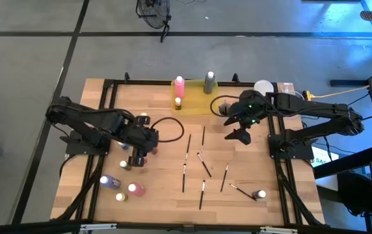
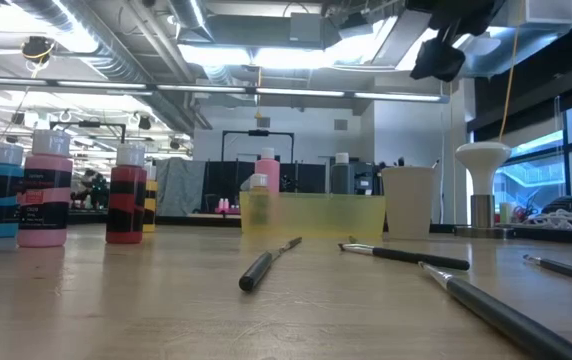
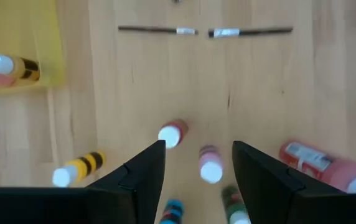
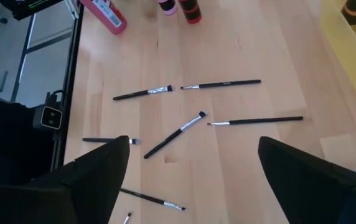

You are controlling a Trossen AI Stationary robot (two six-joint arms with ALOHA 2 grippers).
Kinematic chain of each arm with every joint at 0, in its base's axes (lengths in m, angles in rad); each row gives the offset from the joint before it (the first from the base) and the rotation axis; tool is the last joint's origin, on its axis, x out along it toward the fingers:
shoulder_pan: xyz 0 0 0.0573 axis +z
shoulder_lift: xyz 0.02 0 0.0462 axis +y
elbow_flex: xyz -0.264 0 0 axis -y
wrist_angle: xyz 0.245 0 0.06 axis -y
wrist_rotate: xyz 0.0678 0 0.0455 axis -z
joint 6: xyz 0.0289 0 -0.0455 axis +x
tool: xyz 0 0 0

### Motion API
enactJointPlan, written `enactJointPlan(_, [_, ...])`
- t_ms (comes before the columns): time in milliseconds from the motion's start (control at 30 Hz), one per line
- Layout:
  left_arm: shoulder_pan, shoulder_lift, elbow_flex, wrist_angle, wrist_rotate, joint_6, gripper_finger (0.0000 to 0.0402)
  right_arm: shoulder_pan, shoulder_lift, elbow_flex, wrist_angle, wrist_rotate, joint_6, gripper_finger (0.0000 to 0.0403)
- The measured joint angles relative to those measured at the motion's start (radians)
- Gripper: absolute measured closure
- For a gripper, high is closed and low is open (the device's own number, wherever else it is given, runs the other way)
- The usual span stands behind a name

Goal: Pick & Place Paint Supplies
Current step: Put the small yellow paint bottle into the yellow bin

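Brushes (image 1: 204, 169) scattered mid-table; 3 bottles (image 1: 179, 86) in tray (image 1: 196, 103); left gripper (image 1: 138, 158) parted, right gripper (image 1: 239, 133) wide, both empty.

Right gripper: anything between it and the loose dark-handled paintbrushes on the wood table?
Nothing visible. The right gripper hangs open above the wooden table, with bare wood between its jaws and the thin dark-handled paintbrushes below. The translucent yellow tray sits off to the side, and the left gripper is over the small paint bottles.

Light wooden desk (image 1: 166, 182), dark-handled paintbrushes (image 1: 199, 166) scattered across its middle, small paint bottles (image 1: 124, 185) clustered at its left side, translucent yellow tray (image 1: 196, 104) and pale cup (image 1: 263, 88) along its far edge
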Motion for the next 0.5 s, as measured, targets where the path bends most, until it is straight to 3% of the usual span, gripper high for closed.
enactJointPlan(233, [0.001,-0.022,0.037,-0.031,-0.029,0.002,0.0219,0.004,-0.003,0.001,-0.034,0.001,-0.019,0.0044])
enactJointPlan(367, [0.001,-0.081,0.064,-0.036,-0.059,-0.017,0.0219,0.017,-0.034,0.046,-0.211,0.023,-0.014,0.0043])
enactJointPlan(500, [0.001,-0.175,0.065,-0.042,-0.202,-0.137,0.0219,0.074,-0.124,0.063,-0.294,0.061,0.026,0.0043])
